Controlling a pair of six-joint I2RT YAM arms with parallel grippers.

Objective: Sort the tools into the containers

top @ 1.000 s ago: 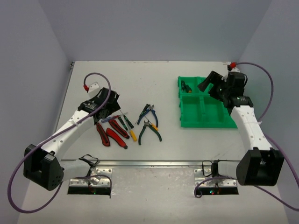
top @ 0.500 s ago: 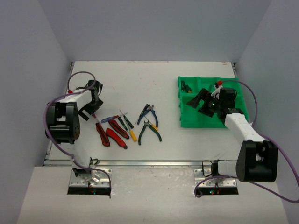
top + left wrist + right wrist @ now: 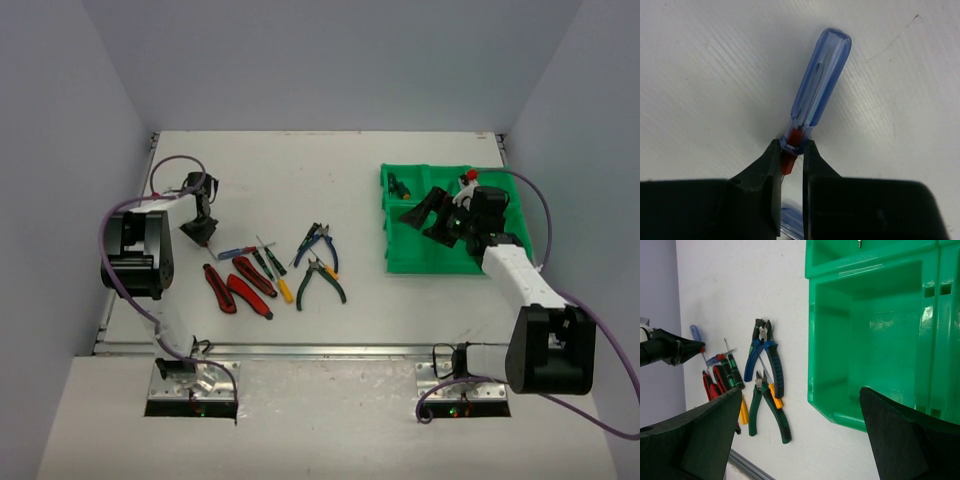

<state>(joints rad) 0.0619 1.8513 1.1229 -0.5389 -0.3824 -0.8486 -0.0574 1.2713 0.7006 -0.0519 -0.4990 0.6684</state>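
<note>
My left gripper [image 3: 792,150] is shut on the red collar of a clear blue-handled screwdriver [image 3: 820,80], whose handle points away over the white table. From above, this gripper [image 3: 201,233] sits just left of the tools. The loose tools include blue-handled pliers [image 3: 318,245], green-handled pliers [image 3: 322,280], red-handled cutters [image 3: 222,288] and thin screwdrivers [image 3: 268,262]. My right gripper [image 3: 425,212] hangs open and empty over the green tray [image 3: 440,264]. In the right wrist view the tray's near compartment [image 3: 880,340] is bare.
Small tools lie in the tray's back left compartment. A second blue handle [image 3: 790,220] shows under my left fingers. Grey walls close in the table on three sides. A metal rail [image 3: 320,350] runs along the near edge.
The left arm folded back to the left side of the tool pile and its jaws closed on the blue screwdriver. The right arm drew down and left over the tray, still open.
</note>
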